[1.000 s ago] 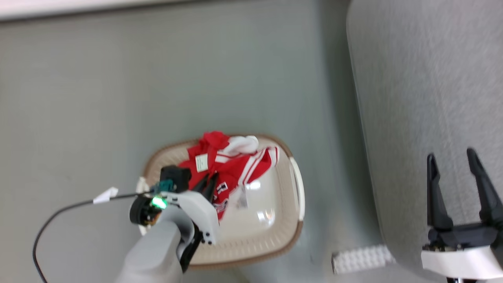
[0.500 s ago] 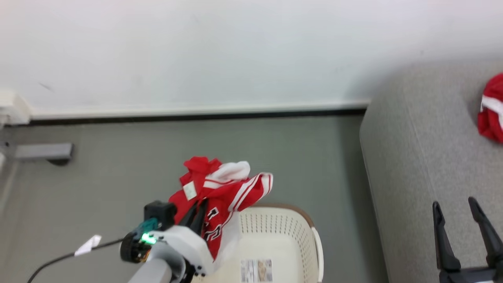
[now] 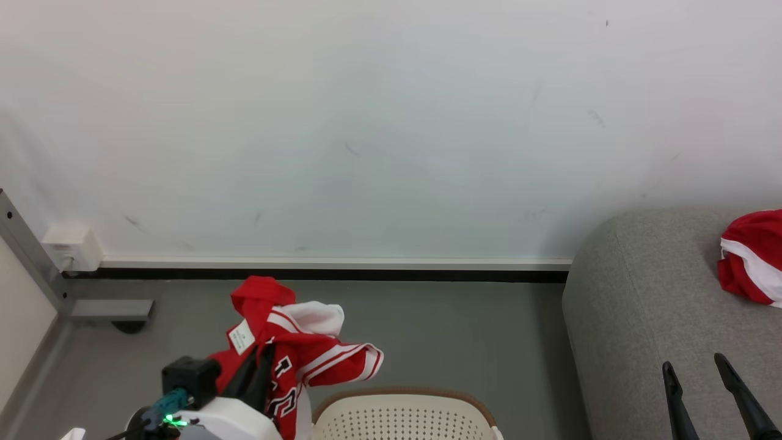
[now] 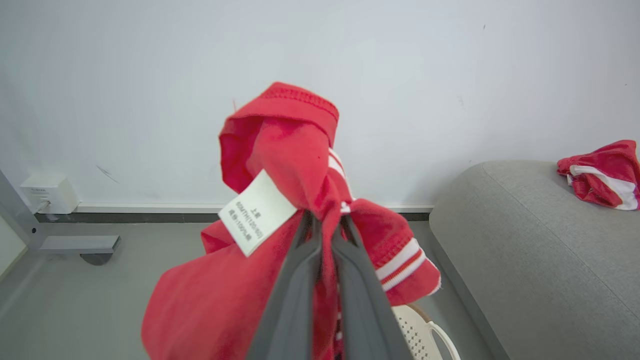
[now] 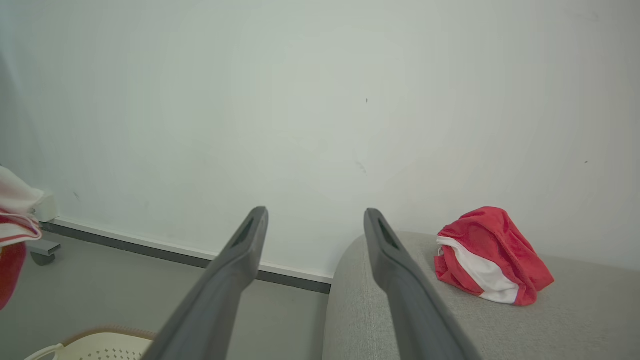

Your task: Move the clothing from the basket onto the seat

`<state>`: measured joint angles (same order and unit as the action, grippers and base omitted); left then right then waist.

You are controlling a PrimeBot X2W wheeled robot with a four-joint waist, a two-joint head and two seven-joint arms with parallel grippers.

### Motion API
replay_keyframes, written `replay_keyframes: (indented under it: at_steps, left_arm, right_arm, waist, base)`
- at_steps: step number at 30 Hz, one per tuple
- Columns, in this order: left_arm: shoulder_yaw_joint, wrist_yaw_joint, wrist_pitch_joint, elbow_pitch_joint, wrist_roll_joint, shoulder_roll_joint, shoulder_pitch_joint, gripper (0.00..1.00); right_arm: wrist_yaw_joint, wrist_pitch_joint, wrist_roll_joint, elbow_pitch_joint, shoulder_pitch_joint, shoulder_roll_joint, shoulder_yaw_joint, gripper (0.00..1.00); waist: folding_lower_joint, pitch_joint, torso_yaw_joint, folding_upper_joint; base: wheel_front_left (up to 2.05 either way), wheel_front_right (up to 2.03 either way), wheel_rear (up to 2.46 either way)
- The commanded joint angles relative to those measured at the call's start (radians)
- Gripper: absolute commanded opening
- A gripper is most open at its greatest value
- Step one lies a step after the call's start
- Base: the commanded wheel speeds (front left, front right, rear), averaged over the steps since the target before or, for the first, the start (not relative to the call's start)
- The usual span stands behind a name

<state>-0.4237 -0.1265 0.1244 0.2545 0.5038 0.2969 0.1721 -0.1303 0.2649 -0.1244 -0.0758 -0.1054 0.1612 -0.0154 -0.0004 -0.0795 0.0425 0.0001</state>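
1. Head view: the left gripper (image 3: 263, 354) was seen clamped on a red garment (image 3: 305, 357), which was bunched above and to the right of the jaws. The basket (image 3: 397, 392) rim was seen below and to the right of them. The right gripper (image 3: 693, 362) was held with its jaws wide and nothing between them, in front of the sofa (image 3: 635, 305). The other garment (image 3: 750, 256) was laid on the sofa, beyond those jaws and to their right.

2. Left wrist view: the jaws were seen narrowed onto a fold of the garment, with fabric draped on both sides of them. A white label (image 4: 257, 212) was seen just left of the tips and a striped cuff to the right. The sofa and the other garment on it were well to the right.

3. Right wrist view: the jaws were spread wide and empty, with the wall (image 5: 310, 100) seen between them. The other garment was seen to their right on the sofa. The basket rim was at lower left, and the held garment's edge was far to the left.
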Motion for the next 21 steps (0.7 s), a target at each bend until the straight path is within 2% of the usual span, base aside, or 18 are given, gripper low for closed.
replay_keyframes:
  at_steps: [1, 5, 10, 16, 21]
  left_arm:
    - [0.007, -0.016, -0.018, -0.054, -0.001, 0.023, -0.024, 0.00]
    - [0.011, -0.041, -0.067, -0.170, -0.004, 0.056, -0.061, 0.00]
    - [-0.004, -0.045, -0.117, -0.280, -0.008, 0.084, -0.081, 0.00]
    - [-0.045, -0.007, -0.170, -0.366, -0.023, 0.118, -0.065, 0.00]
    - [-0.080, 0.017, -0.198, -0.400, -0.030, 0.112, -0.037, 0.00]
  right_arm:
    - [-0.001, -0.001, -0.014, -0.001, -0.007, 0.012, 0.003, 1.00]
    - [-0.001, -0.001, -0.025, 0.001, -0.001, 0.027, 0.032, 1.00]
    - [0.000, -0.001, -0.058, 0.025, 0.017, 0.076, 0.113, 1.00]
    - [-0.001, -0.005, -0.121, 0.078, 0.080, 0.202, 0.281, 1.00]
    - [0.000, -0.030, -0.162, 0.137, 0.161, 0.289, 0.423, 1.00]
  waist:
    - [0.0004, -0.009, 0.001, -0.0001]
    - [0.0004, -0.010, 0.003, -0.0001]
    - [0.0004, -0.006, 0.002, -0.0001]
    - [0.0004, 0.005, -0.006, -0.0001]
    - [0.0004, 0.010, -0.016, -0.0001]
  base:
    - [0.00, 0.00, 0.00]
    - [0.00, 0.00, 0.00]
    - [0.00, 0.00, 0.00]
    - [0.00, 0.00, 0.00]
    - [0.00, 0.00, 0.00]
